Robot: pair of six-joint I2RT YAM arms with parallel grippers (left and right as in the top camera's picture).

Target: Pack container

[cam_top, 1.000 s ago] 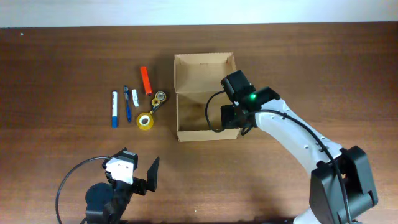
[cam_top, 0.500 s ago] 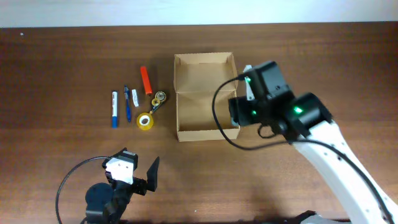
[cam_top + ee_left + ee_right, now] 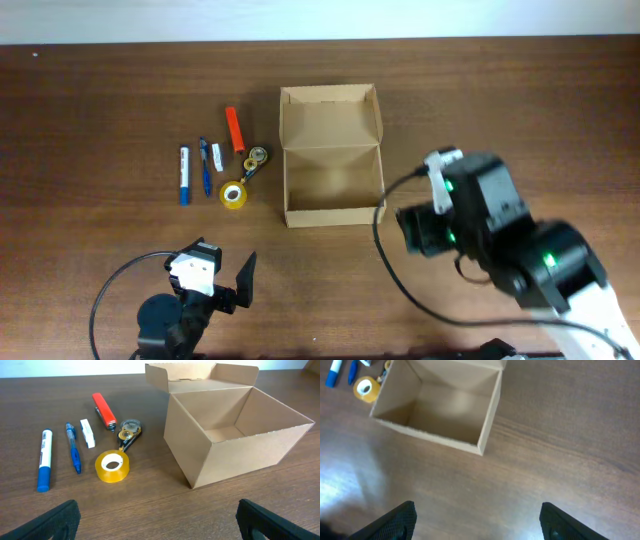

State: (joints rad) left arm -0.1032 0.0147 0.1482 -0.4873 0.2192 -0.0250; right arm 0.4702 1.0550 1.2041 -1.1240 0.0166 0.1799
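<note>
Right wrist view first: the right fingers [image 3: 400, 521] are spread wide with nothing between them, hovering over the bare wooden surface [image 3: 560, 450]. Just ahead of them sits the container [image 3: 445, 407], a tan cardboard box. It's open on top and looks empty inside, with one corner pointing back at the camera. From overhead, the right arm [image 3: 500, 240] sits off the container's right front corner.

The left fingers [image 3: 55, 522] are wide apart too, pinching nothing, low over the surface and facing the little spread of stationery. Closest to them is a yellow tape roll [image 3: 112, 466] lying flat, with a small tape dispenser [image 3: 129, 432] just behind it. Further left are a short white stick [image 3: 87, 433], a blue pen [image 3: 73, 454] and a white marker with a blue cap [image 3: 44, 460], all lying roughly parallel. An orange-red piece [image 3: 103, 410] lies behind them; can't tell what it is. All of that sits left of the container, whose lid flap [image 3: 200, 370] is folded back on the far side.
</note>
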